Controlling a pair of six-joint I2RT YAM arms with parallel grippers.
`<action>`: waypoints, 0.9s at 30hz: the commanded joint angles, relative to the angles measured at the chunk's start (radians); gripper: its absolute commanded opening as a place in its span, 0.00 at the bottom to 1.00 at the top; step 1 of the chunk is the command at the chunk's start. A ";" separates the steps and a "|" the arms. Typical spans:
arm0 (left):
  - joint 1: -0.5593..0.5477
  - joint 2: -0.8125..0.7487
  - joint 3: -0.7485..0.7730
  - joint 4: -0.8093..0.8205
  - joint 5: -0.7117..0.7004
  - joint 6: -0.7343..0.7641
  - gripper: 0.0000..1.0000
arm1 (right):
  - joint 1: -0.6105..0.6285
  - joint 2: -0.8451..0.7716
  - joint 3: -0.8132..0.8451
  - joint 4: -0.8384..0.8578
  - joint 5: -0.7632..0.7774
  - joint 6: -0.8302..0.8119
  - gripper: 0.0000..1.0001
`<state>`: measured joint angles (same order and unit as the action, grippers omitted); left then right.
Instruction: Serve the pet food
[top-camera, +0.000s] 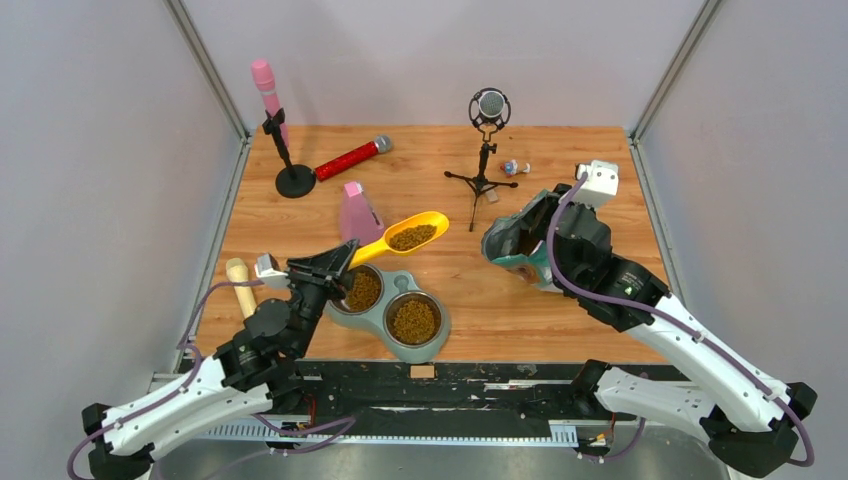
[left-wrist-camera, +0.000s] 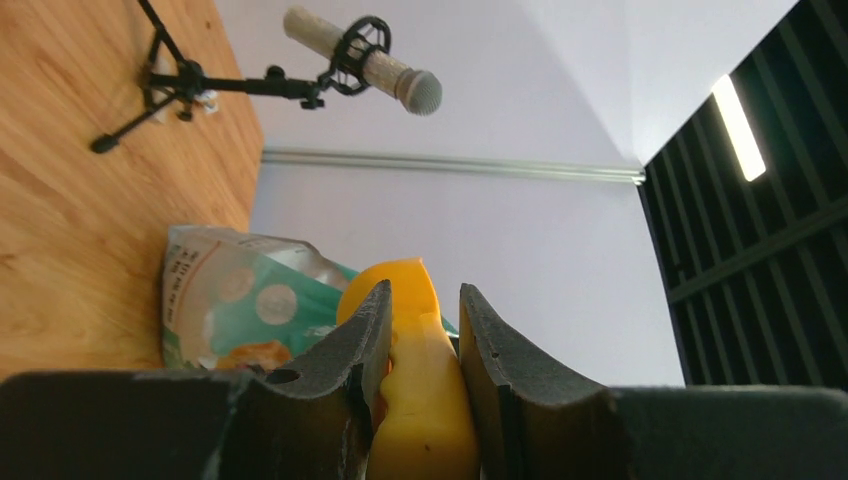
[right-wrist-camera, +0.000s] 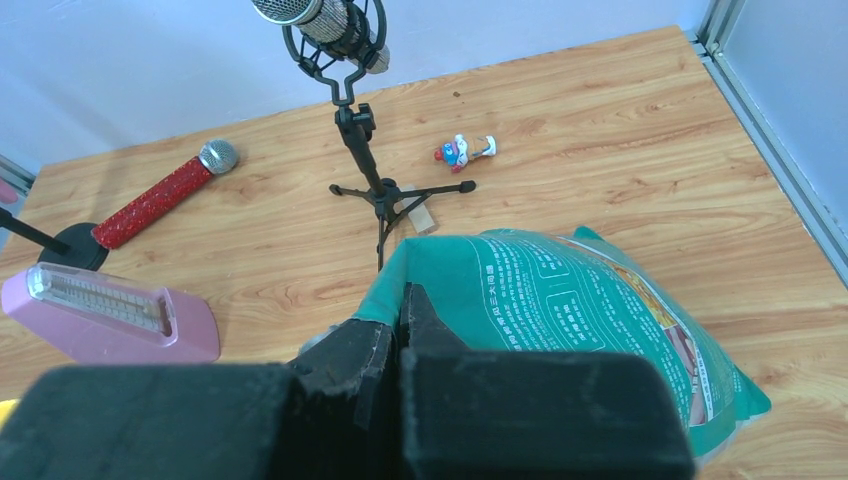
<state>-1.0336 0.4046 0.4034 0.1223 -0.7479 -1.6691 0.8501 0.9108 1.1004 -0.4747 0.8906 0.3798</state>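
My left gripper (top-camera: 340, 262) is shut on the handle of a yellow scoop (top-camera: 412, 234). The scoop's bowl holds brown kibble (top-camera: 412, 237) and hangs above the table, up and right of a grey double pet bowl (top-camera: 372, 318). Both bowl cups hold kibble (top-camera: 414, 320). In the left wrist view the yellow handle (left-wrist-camera: 425, 390) is clamped between my fingers. My right gripper (top-camera: 535, 228) is shut on the open rim of the teal pet food bag (top-camera: 510, 243), which lies at the right. The right wrist view shows the bag (right-wrist-camera: 570, 300) pinched at its edge.
A pink metronome (top-camera: 360, 213) stands behind the scoop. A tripod microphone (top-camera: 484, 150), a red microphone (top-camera: 352, 157), a pink microphone on a round stand (top-camera: 280, 140), a small toy figure (top-camera: 514, 167) and a wooden handle (top-camera: 241, 285) lie around. Walls enclose the table.
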 joint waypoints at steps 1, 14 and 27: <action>0.002 -0.117 0.051 -0.301 -0.134 0.031 0.00 | 0.006 -0.019 0.060 0.165 0.031 0.000 0.00; 0.002 -0.321 0.152 -0.779 -0.251 -0.016 0.00 | 0.006 -0.009 0.061 0.169 0.042 -0.007 0.00; 0.002 -0.304 0.270 -1.142 -0.338 -0.038 0.00 | 0.006 -0.008 0.059 0.170 0.058 -0.014 0.00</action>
<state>-1.0336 0.0624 0.6209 -0.9028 -1.0016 -1.6810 0.8501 0.9264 1.1004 -0.4580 0.9154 0.3698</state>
